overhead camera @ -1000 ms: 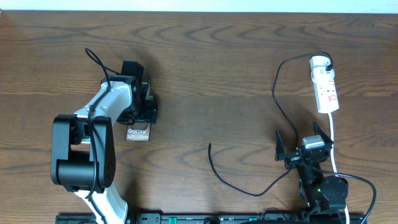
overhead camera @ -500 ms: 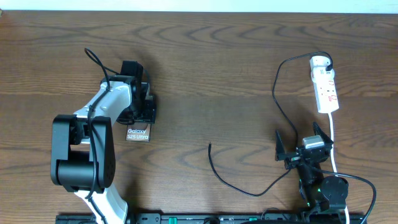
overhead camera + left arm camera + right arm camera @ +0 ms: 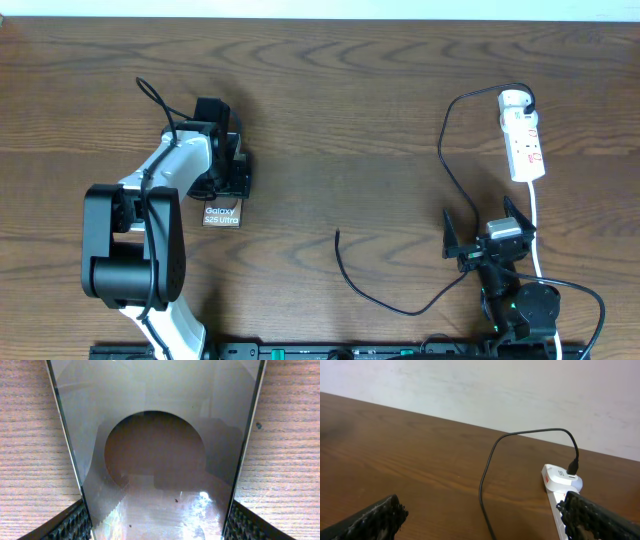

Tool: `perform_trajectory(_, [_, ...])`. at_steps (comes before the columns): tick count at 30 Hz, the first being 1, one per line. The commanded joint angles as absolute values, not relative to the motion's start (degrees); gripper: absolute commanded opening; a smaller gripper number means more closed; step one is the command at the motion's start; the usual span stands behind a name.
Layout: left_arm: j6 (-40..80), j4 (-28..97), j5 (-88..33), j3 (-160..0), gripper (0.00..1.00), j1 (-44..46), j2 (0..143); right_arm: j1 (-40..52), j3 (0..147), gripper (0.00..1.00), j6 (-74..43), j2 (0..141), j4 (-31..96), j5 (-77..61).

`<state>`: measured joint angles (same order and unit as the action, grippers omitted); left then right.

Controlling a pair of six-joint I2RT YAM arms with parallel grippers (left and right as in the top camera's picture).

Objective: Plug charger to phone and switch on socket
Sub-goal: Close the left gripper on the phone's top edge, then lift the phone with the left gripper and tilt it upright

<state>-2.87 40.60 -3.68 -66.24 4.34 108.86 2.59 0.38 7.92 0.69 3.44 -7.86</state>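
Comparing the overhead views across the last second showed no visible shift: both arms, the phone and the cable lay as before. The left gripper [image 3: 228,172] sat over the far end of the small flat dark phone [image 3: 222,213] with its glossy grey-brown face and white lettering. In the left wrist view its 2 ribbed black fingers [image 3: 70,527] pressed against the phone's 2 long edges, so it appeared to be pinching the slab. That suggested the phone was secured but not yet lifted or turned.

The right gripper [image 3: 482,225] hung spread wide and empty near the front edge of the brown wooden table [image 3: 350,100]. The long thin black charger cable [image 3: 481,485] ran from the narrow white power strip [image 3: 524,145] and curled across the table. Its small black plug tip [image 3: 337,235] lay free, well apart from the phone.

The cable passed just beside the right gripper, and the strip's white cord [image 3: 535,215] ran close by, so snagging looked possible. Plugging in and switching on both remained undone.
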Motion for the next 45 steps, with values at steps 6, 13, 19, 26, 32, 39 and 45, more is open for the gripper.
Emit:
perform_trajectory(6, [-2.98,40.77,-4.03,-64.27,0.07,4.27,110.61,2.24,0.34,0.99,7.11,0.38,3.70,-7.62])
perform_trajectory(13, [-2.96,40.91,-4.05,-64.36,0.07,4.27,110.50,2.24,0.34,0.99,7.11,0.38,3.70,-7.62])
perform_trajectory(19, [-2.96,41.34,-4.08,-64.73,0.07,4.27,108.64,2.24,0.34,0.99,7.14,0.38,3.70,-7.62])
perform_trajectory(26, [-2.98,41.69,-6.66,-66.13,0.07,4.27,102.76,2.24,0.34,0.99,7.14,0.38,3.70,-7.62])
perform_trajectory(32, [-2.94,41.47,-7.94,-66.41,0.07,4.27,93.67,2.24,0.34,0.99,7.14,0.38,3.70,-7.62])
perform_trajectory(39, [0.86,41.43,-14.68,-66.41,0.07,4.25,85.91,2.24,0.34,0.99,7.14,0.38,3.70,-7.62])
perform_trajectory(45, [12.53,41.21,-20.67,-66.41,0.07,4.19,84.31,2.24,0.34,0.99,7.11,0.38,3.70,-7.62])
